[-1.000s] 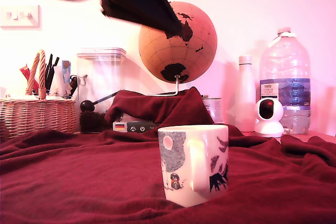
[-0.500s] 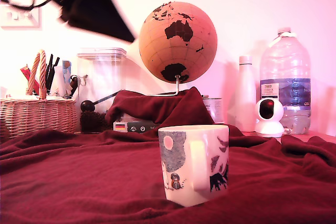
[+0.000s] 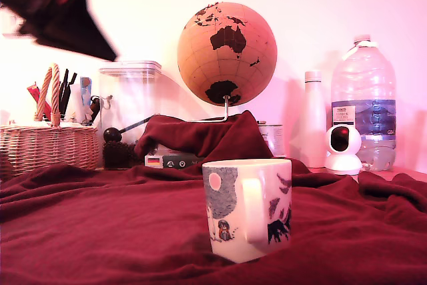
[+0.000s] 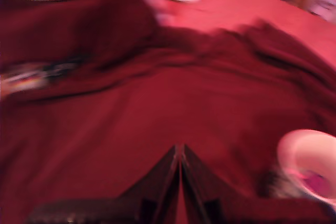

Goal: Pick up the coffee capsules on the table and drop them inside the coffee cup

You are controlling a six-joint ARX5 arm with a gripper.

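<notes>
The black end effector (image 4: 180, 153) has its two dark fingers pressed together tip to tip with nothing between them, and both views show it motion-blurred. In the exterior view it is a dark smear high at about ten o'clock from the white ceramic mug printed with a grey-blue scene and a pink circle (image 3: 247, 208), well apart from it and well above the rumpled dark-red cloth covering the desk (image 3: 100, 225).

The small dark-blue capsule cannot be found in either view. The wrist view does show something pinkish inside the mug's mouth, but it is too blurred to name. My judgement is that the arm is travelling empty, either searching for a capsule or moving off from the mug.

The next move is to carry on withdrawing, empty and with the fingers shut, out of the exterior view.

Behind the mug, around twelve o'clock, sits a cork-coloured globe on a metal stand (image 3: 227, 53). At about ten o'clock are a clear plastic storage box (image 3: 130, 108) and a woven wicker basket holding utensils (image 3: 48, 145). At about two o'clock stand a white bottle (image 3: 312, 121), a small white round camera (image 3: 343, 148) and a large clear water bottle (image 3: 365, 101). The deep folds are the likeliest obstacle, able to hide a capsule.
</notes>
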